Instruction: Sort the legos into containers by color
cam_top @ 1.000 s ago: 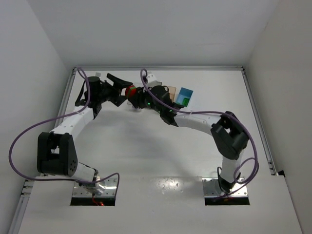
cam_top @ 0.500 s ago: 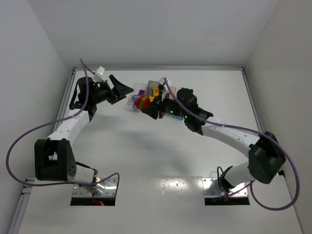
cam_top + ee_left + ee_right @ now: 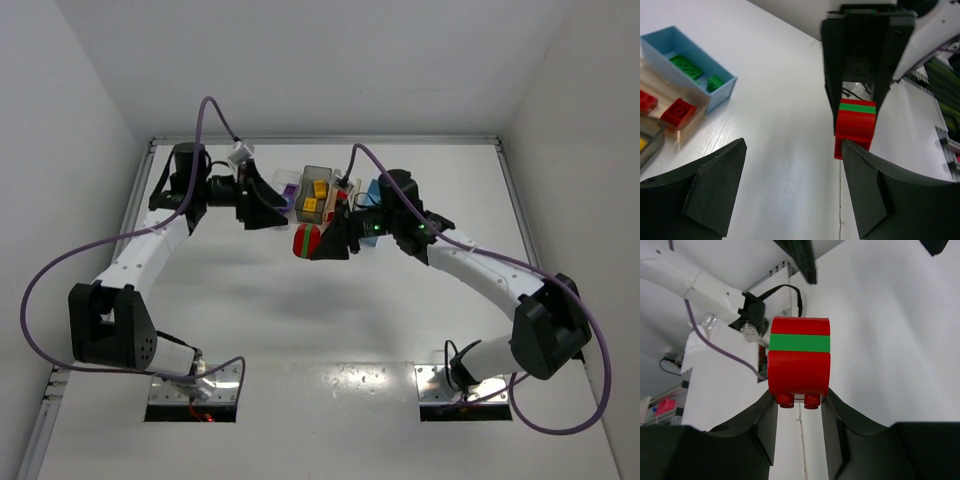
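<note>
White table (image 3: 300, 330), white walls (image 3: 90, 80) on three sides. My left arm (image 3: 150, 245) and right arm (image 3: 480, 275) both reach toward the far end. One purple cable (image 3: 40, 290) loops off each.

Bins: I count three in the left wrist view, side by side. They are the light blue bin (image 3: 720, 97), the tan-peach bin (image 3: 692, 120) and the dark grey bin (image 3: 652, 147), the last cut off at the frame edge. From above, my right arm covers most of the blue and peach ones. Can make out a clear bin from above, too.

Legos:
- 2 green legos (image 3: 685, 66) in the blue bin
- 2 red legos (image 3: 679, 111) in the peach bin
- 2 yellow legos (image 3: 318, 187) in the grey bin
- 1 purple lego (image 3: 288, 187) just left of the grey bin, beside my left gripper (image 3: 792, 150)

My right gripper (image 3: 799, 407) is clamped on one red-green-red stack (image 3: 799, 365), three layers, on the near side of the bins. Left gripper fingers are apart with nothing between them, pointed at the stack. From that side the stack's top shows between the right fingers.
</note>
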`<state>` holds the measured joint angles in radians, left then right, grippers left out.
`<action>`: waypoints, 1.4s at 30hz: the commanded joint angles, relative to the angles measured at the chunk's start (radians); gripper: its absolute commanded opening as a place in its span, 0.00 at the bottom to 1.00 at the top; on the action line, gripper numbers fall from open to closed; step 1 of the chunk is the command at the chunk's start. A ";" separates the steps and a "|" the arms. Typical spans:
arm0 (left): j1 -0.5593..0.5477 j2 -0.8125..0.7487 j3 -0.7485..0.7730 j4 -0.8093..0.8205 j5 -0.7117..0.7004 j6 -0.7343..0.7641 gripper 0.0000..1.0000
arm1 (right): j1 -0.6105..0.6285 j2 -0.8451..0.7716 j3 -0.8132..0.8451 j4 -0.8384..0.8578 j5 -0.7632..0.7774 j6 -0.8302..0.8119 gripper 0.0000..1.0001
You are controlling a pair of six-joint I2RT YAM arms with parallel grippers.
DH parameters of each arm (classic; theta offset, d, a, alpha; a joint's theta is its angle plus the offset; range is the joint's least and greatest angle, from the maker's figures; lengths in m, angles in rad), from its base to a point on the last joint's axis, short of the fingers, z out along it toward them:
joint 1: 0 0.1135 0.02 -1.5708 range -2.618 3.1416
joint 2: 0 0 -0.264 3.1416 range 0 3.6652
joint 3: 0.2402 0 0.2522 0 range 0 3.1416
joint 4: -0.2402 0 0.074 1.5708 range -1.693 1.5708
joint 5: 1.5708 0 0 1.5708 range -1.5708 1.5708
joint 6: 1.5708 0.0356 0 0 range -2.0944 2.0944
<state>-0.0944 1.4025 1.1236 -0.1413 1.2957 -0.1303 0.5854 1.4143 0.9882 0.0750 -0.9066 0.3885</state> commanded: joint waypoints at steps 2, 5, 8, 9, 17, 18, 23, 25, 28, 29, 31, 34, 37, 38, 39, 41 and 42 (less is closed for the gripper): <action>-0.054 -0.023 0.012 -0.007 0.180 0.146 0.82 | -0.036 0.003 0.026 0.057 -0.158 0.049 0.00; -0.076 -0.023 -0.001 -0.007 0.209 0.135 0.82 | -0.055 0.012 0.026 0.066 -0.158 0.058 0.00; -0.094 -0.023 -0.010 -0.007 0.229 0.114 0.82 | -0.065 0.021 0.026 0.066 -0.158 0.058 0.00; -0.094 -0.023 -0.010 -0.007 0.229 0.103 0.82 | -0.065 0.021 0.026 0.066 -0.158 0.058 0.00; -0.146 0.007 0.008 -0.007 0.252 0.052 0.82 | -0.065 0.031 0.062 0.048 -0.115 0.004 0.00; -0.157 0.007 0.018 -0.007 0.241 0.052 0.82 | -0.065 0.031 0.063 0.048 -0.115 0.004 0.00; -0.188 0.038 0.036 -0.007 0.209 0.021 0.77 | -0.065 0.031 0.072 0.037 -0.095 -0.014 0.00; -0.197 0.047 0.036 -0.007 0.209 0.012 0.75 | -0.065 0.031 0.072 0.028 -0.095 -0.023 0.00; -0.206 0.056 0.047 -0.007 0.200 0.012 0.61 | -0.065 0.031 0.072 0.012 -0.074 -0.039 0.00; -0.206 0.067 0.047 -0.007 0.191 0.012 0.49 | -0.065 0.031 0.063 0.012 -0.074 -0.039 0.00; -0.206 0.067 0.047 -0.007 0.191 0.003 0.38 | -0.065 0.021 0.063 0.012 -0.051 -0.048 0.00; -0.206 0.067 0.056 -0.007 0.171 0.003 0.15 | -0.078 0.000 0.041 -0.024 -0.013 -0.085 0.00; -0.206 0.067 0.047 -0.007 0.149 0.003 0.08 | -0.108 -0.044 0.004 -0.062 0.015 -0.114 0.00; -0.206 0.067 0.038 -0.007 0.149 0.017 0.08 | -0.117 -0.061 -0.005 -0.078 0.032 -0.126 0.00; -0.206 0.067 0.038 -0.018 0.149 0.017 0.07 | -0.136 -0.096 -0.016 -0.095 0.032 -0.140 0.00; -0.183 0.056 0.015 -0.018 0.140 0.035 0.07 | -0.154 -0.135 -0.046 -0.153 0.052 -0.174 0.00; -0.174 0.056 0.015 -0.018 0.140 0.035 0.07 | -0.174 -0.176 -0.071 -0.170 0.052 -0.183 0.00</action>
<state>-0.2955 1.4757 1.1351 -0.1726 1.4132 -0.1234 0.4606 1.3334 0.9543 -0.0334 -0.9058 0.2874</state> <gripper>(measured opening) 0.408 0.369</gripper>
